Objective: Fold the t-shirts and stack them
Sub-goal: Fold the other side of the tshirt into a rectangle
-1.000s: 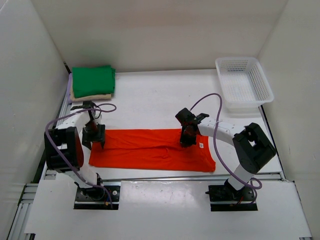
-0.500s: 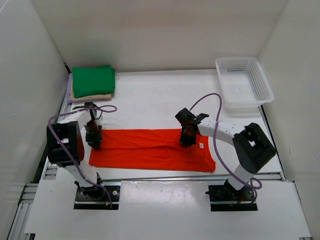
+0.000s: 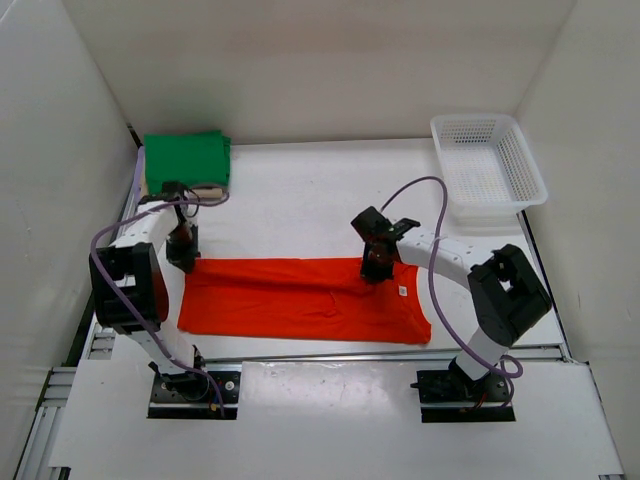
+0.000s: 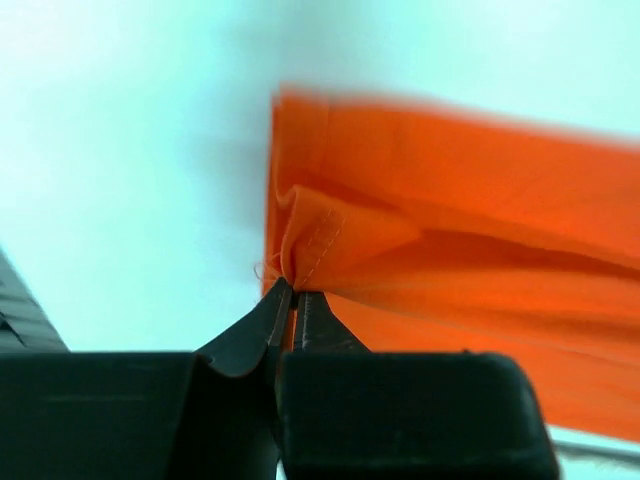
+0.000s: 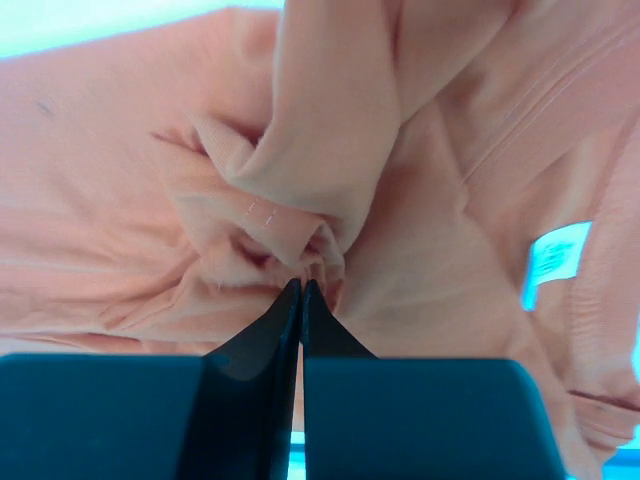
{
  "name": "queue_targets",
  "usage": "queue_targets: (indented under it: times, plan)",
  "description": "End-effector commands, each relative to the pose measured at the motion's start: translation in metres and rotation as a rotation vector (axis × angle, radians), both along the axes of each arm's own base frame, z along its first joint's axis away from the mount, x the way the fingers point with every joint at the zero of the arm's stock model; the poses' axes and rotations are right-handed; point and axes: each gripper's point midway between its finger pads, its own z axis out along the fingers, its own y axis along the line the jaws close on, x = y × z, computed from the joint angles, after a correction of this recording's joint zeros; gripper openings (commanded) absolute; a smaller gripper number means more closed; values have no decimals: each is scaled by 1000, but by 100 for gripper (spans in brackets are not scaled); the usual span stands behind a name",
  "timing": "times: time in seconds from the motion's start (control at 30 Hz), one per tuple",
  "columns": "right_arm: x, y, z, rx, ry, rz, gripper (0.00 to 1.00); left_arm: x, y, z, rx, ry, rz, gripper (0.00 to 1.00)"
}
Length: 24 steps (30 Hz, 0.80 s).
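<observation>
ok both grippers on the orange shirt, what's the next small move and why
Probably lift both together a little. The left gripper and right gripper are each shut on a pinch of the orange-red t-shirt along its far edge, the rest lying flat.

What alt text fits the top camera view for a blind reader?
An orange-red t-shirt lies on a white table, its far edge pinched by the left end effector at the corner and the right end effector farther along. A folded green t-shirt tops a tan t-shirt at back left.
</observation>
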Motion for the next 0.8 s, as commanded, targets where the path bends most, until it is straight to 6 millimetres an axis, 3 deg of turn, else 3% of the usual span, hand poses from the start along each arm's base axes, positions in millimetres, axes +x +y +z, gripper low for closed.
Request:
queue_targets:
  times: [0.0,0.1,0.27,0.37,0.43,0.53,0.67,0.77]
  plan:
    - [36,-7,30,-26,-109,-26,0,45,6,31,41,-143,-5,10]
    - [59,-4,51,-6,-164,-33,0,64,9,40,52,-171,-3,10]
    - [55,-7,57,-8,-164,-24,0,67,12,48,87,-191,-5,10]
    - [29,-12,40,-3,-93,-24,0,47,14,43,102,-163,-2,10]
    - [7,-11,24,-8,-45,-2,0,24,14,28,109,-101,-3,10]
    - [-13,0,10,15,14,29,0,-13,14,2,132,11,-15,10]
    - [-28,12,-4,48,104,61,0,-36,16,-16,147,94,-19,14]
    - [-28,12,-4,48,101,70,21,-39,18,-20,155,107,-19,29]
